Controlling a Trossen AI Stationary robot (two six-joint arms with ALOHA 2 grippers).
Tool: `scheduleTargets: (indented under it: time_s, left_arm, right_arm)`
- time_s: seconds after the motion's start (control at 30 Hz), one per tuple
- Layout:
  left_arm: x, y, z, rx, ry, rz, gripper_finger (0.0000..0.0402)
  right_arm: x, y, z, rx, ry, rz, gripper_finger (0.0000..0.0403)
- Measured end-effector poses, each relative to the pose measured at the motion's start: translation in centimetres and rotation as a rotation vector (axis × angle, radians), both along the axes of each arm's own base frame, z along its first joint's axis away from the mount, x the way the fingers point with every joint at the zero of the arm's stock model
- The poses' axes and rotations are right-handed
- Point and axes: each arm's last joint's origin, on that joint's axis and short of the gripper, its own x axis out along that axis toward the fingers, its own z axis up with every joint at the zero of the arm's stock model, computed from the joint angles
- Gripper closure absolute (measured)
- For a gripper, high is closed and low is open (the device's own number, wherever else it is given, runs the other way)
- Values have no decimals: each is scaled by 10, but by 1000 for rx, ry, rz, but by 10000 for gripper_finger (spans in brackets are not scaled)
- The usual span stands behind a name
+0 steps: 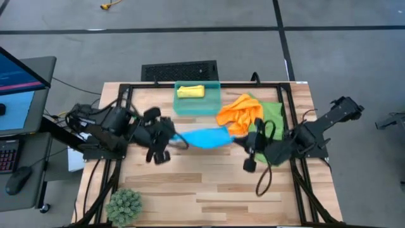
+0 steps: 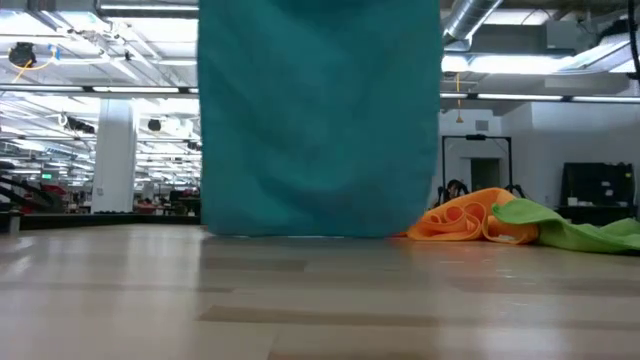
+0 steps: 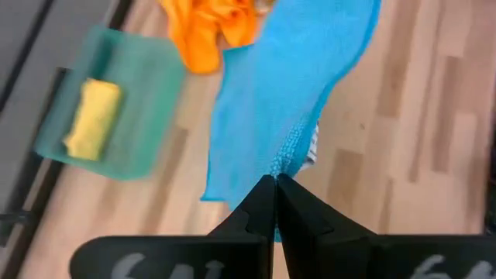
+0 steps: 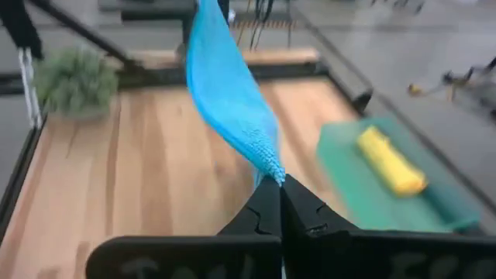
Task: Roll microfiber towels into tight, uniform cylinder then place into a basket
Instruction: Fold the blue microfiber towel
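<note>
Pincers grip the blue towel [image 1: 205,137] above the tabletop [image 1: 209,190]. Left pincer [image 3: 276,186] and right pincer [image 4: 277,186] are each clamped on 1 end.

1. The table [image 1: 209,190] has a light wooden plank top with a dark frame around its edges.
2. The basket [image 1: 197,104], translucent teal, sits at the middle of the far edge.
3. An orange towel [image 1: 240,111] lies crumpled beside the basket, toward the far right corner.
4. A green towel [image 1: 273,114] lies under and beside the orange one, nearer the right edge.
5. A small spiky green plant [image 1: 124,206] stands at the near left corner.
</note>
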Motion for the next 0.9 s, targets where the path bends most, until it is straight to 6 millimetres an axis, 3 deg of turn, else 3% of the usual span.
scheduleTargets:
  time_s: [0.17,0.5,0.73,0.9]
  left_arm:
    - [-1,-29,-37,-7,90,41,401]
    - [0,-82,-142,-224,223,56,401]
    - [-6,-117,-177,-375,117,-10,401]
    - [-13,-127,-201,-432,80,-10,401]
  right_arm:
    - [5,28,-42,71,111,4,399]
    - [25,81,-103,225,278,58,399]
    - [34,113,-140,356,369,136,395]
    - [43,120,-168,361,457,148,399]
